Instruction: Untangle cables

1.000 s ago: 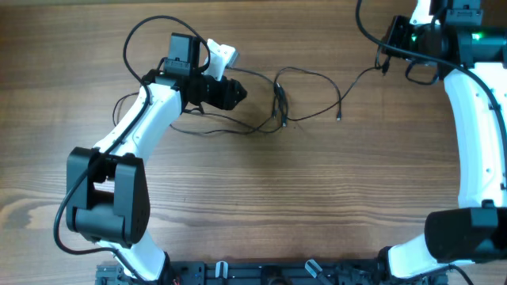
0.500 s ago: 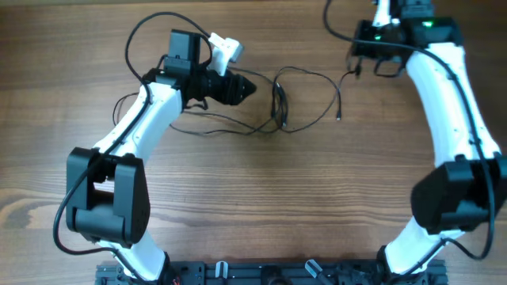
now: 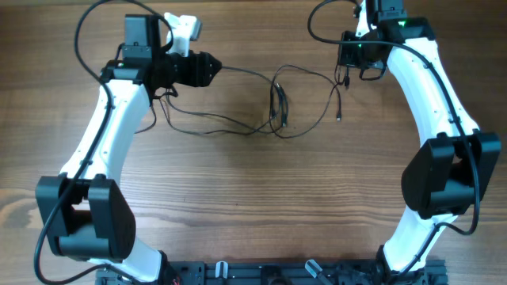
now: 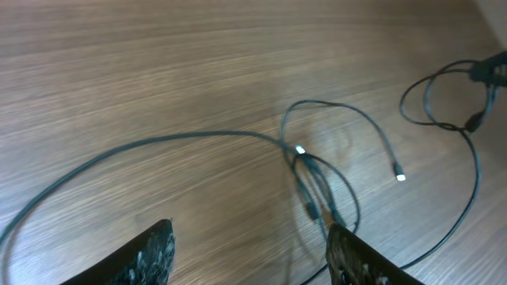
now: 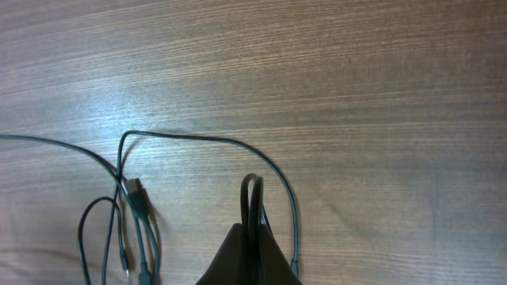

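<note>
Cables (image 3: pixel 279 103) (thin, black) lie tangled on wooden table (image 3: pixel 253 198).

Left arm (image 3: pixel 107 142): no lettering to read.
Right arm (image 3: pixel 432 87): nothing legible either.
Cables (image 3: pixel 279 103): no readable print.
Bench (image 3: pixel 261 206): no labels, no numbers.

Matte black for the cables (image 3: pixel 279 103), glinting silver-white at a plug tip (image 4: pixel 400 177). Warm brown with fine, darker grain streaks across the wooden table (image 3: pixel 253 198). Glossy white shells and black joints on the left arm (image 3: pixel 107 127) and right arm (image 3: pixel 436 95). Green light (image 3: pixel 400 24) toward 1 o'clock. Black, flecked grey, on the left gripper fingers (image 4: pixel 154 253).
</note>
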`<act>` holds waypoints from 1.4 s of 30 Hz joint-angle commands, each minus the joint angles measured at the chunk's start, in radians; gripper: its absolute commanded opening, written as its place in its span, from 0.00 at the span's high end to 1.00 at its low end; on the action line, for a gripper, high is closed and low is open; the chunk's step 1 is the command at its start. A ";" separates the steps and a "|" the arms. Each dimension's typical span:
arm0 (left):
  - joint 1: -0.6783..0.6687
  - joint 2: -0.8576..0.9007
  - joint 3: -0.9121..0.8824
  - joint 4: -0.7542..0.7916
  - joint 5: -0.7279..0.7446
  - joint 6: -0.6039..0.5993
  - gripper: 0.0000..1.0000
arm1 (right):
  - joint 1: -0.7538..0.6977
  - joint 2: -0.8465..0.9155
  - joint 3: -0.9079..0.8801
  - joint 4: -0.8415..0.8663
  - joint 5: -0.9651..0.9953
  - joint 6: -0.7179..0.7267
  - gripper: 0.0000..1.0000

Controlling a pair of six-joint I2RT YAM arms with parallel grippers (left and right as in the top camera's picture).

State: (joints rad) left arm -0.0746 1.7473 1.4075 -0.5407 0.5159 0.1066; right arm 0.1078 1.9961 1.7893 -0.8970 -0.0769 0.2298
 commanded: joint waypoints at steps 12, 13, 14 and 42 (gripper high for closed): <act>0.043 -0.109 0.020 -0.145 -0.061 -0.012 0.39 | -0.002 0.016 0.002 0.208 0.099 -0.064 0.95; 0.043 -0.115 0.020 -0.153 -0.061 -0.012 0.39 | -0.005 0.016 0.002 0.233 0.099 -0.066 0.96; 0.042 -0.121 0.020 -0.161 -0.061 -0.020 0.39 | -0.008 0.016 0.002 0.257 0.099 -0.071 0.96; -0.042 -0.179 0.020 -0.257 -0.115 -0.037 0.41 | -0.114 0.060 0.002 0.192 -0.087 -0.155 0.62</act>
State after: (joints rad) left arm -0.1104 1.5929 1.4094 -0.8009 0.4271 0.0792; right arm -0.0116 2.0445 1.7889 -0.6758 -0.0807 0.0849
